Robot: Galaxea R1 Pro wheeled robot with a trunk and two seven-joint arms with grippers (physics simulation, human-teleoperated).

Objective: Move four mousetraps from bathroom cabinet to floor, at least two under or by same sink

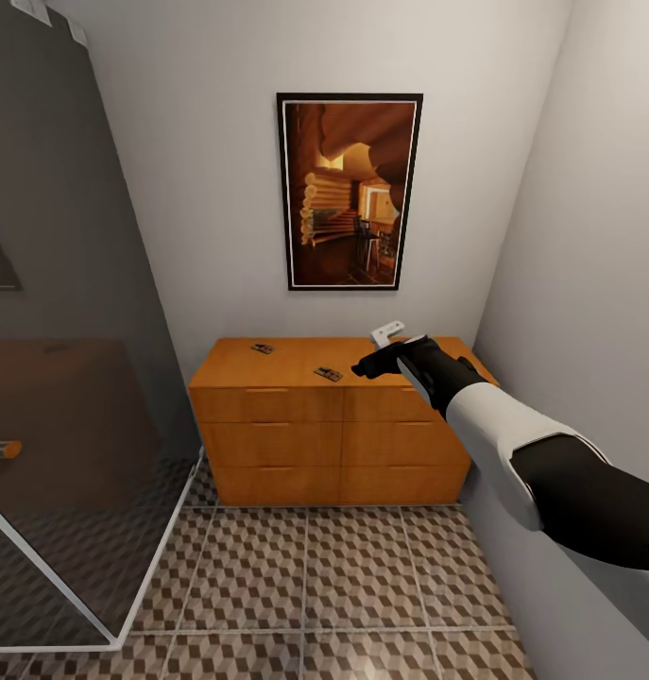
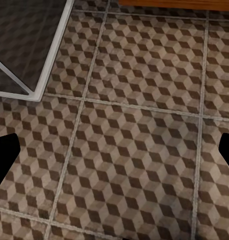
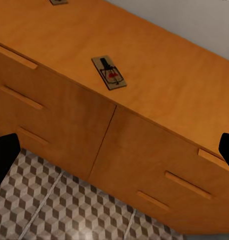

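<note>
A wide, low orange-brown wooden cabinet (image 1: 338,420) with six drawers in two columns stands against the far white wall, under a dark-framed picture of a log interior (image 1: 349,190). All its drawers are shut, so nothing inside them can be seen. On its flat top lie two small flat tan wooden mousetraps with dark wire parts: one (image 1: 328,374) near the front edge at about the middle, the other (image 1: 262,348) farther back and to the left, well apart from the first. In the right wrist view the nearer mousetrap (image 3: 109,72) shows a red mark on its board.

The right arm reaches over the right part of the cabinet top, its black pincer (image 1: 367,366) just right of the nearer mousetrap and not touching it; the pincer's fingers (image 3: 227,150) stand wide apart with nothing between them.

The left pincer's fingers (image 2: 4,157) also stand wide apart, holding nothing, above the brown, tan and white cube-patterned tiled bathroom floor (image 2: 134,150).

At the left, a dark glass shower panel with a pale frame (image 1: 74,397) meets the floor.
</note>
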